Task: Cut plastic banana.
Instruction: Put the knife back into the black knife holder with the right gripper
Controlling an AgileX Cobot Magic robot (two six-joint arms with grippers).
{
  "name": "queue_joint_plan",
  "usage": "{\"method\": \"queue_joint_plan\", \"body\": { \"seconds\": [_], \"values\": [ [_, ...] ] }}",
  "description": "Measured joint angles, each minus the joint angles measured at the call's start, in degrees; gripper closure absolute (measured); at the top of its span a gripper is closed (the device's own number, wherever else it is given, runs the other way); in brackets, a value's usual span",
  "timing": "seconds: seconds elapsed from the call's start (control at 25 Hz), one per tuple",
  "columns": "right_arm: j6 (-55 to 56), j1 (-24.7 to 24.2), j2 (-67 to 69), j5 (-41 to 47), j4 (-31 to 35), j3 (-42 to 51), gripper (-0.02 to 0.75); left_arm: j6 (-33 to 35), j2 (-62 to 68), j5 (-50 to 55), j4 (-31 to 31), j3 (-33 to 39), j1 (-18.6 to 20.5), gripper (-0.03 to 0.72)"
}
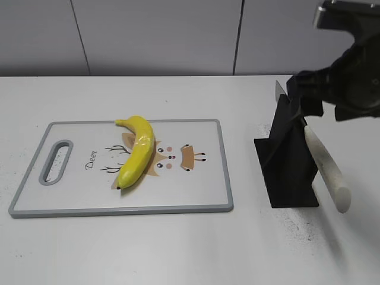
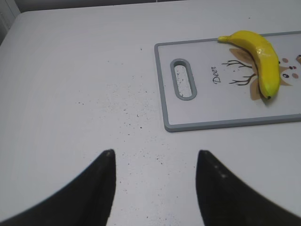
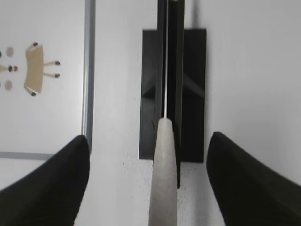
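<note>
Surface: white tabletop point(image 1: 178, 249) under both of my arms, dotted with fine dark specks, thickest just ahead of my left pincer and around the knife stand.
Room: pale grey wall panels point(image 1: 154, 35) with dark vertical seams stand behind the table's far edge.
Left pincer: my left pincer point(image 2: 155, 188) hangs over bare table with its two dark fingers spread wide; nothing lies between them.
Right pincer: my right pincer point(image 3: 148, 183) is also spread wide, one finger on each side of the knife handle point(image 3: 163, 179); neither finger touches it.
Knife: the pale handle slants up toward my right pincer, and the thin blade runs ahead of it into the slot of the black knife stand point(image 1: 288, 160).
Cutting board: the white, grey-rimmed cutting board point(image 2: 211, 125) lies ahead and to the right of my left pincer, and ahead and to the left of my right one, with a handle slot and a deer drawing marked "Deer".
Plastic banana: the plastic banana point(image 1: 138, 151) lies on the board across the deer drawing, well apart from both pincers, glossy yellow and whole.
</note>
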Motion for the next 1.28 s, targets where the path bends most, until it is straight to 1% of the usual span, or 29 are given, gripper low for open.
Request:
{"method": "queue_joint_plan", "body": {
  "seconds": [0.12, 0.24, 0.32, 0.48, 0.6, 0.92, 1.04, 1.12, 1.28],
  "values": [
    [-5.92, 0.0, -4.28, -0.25, -0.99, -2.61, 0.153, 0.0, 0.0, 0.0, 0.0, 0.0, 0.0, 0.166],
    [-13.95, 0.0, -10.32, -0.4, -0.28, -3.54, 0.153, 0.0, 0.0, 0.0, 0.0, 0.0, 0.0, 0.166],
    [-19.27, 0.0, -14.57, 1.35, 0.98, -3.62, 0.153, 0.0, 0.0, 0.0, 0.0, 0.0, 0.0, 0.166],
    [-27.24, 0.0, -21.51, 8.39, 3.26, -2.72, 0.152, 0.0, 0.0, 0.0, 0.0, 0.0, 0.0, 0.166],
    [-30.04, 0.0, -26.98, 11.27, 4.89, 1.71, 0.152, 0.0, 0.0, 0.0, 0.0, 0.0, 0.0, 0.166],
    [-32.77, 0.0, -44.33, 12.71, 5.83, 20.24, 0.152, 0.0, 0.0, 0.0, 0.06, 0.0, 0.0, 0.166],
    [-32.81, 0.0, -51.89, 15.37, 6.08, 24.39, 0.152, 0.0, 0.0, 0.0, 0.06, 0.0, 0.0, 0.166],
    [-32.95, 0.0, -56.7, 18.22, 6.13, 25.66, 0.152, 0.0, 0.0, 0.0, 0.06, 0.0, 0.0, 0.168],
    [-32.95, 0.0, -65.99, 20.44, 6.2, 27.72, 0.152, 0.0, 0.0, 0.0, 0.06, 0.0, 0.0, 0.167]
  ]
}}
